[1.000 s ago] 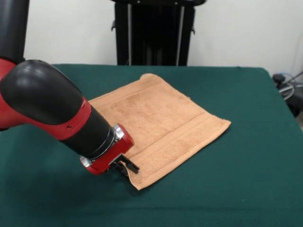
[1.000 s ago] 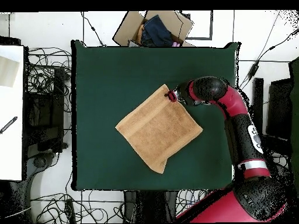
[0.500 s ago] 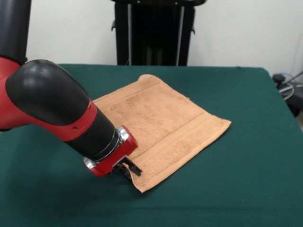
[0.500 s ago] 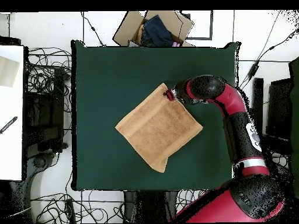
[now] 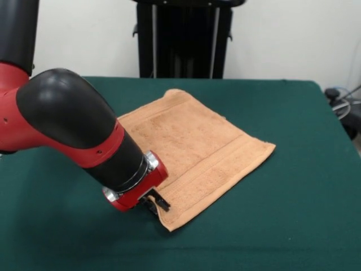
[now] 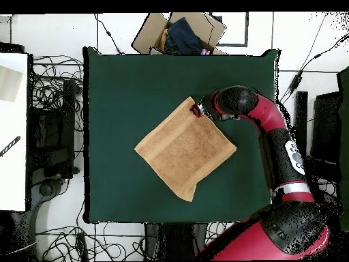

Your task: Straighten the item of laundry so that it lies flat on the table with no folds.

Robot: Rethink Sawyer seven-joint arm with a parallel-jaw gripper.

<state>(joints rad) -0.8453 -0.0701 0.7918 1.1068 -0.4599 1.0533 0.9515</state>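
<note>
Green felt covers the whole bench [image 5: 293, 186], with a white wall and a dark stand behind it. On that felt the towel [image 5: 192, 149] lies near the middle, turned like a diamond, its woven band running along the near-right edge. It looks nearly open: in the overhead view there is at most a small fold near the far corner, and the piece reads as one sheet rather than a doubled one.

At the towel's nearest corner, at about 6 o'clock in the front view, the pincer [image 5: 155, 204] sits low against the cloth. Its black tips are at the edge of the fabric, but I cannot tell how far apart they are or whether they have any cloth between them.

To do this step well, I'd say it should draw the single layer at that corner outward, low over the table, keeping the cloth taut so it lies without a wrinkle. Pulling too far would merely drag the whole towel across the felt.

Round the bench, cables [image 6: 54, 102] trail over the floor, and a cardboard box [image 6: 180, 31] sits beyond one edge.
</note>
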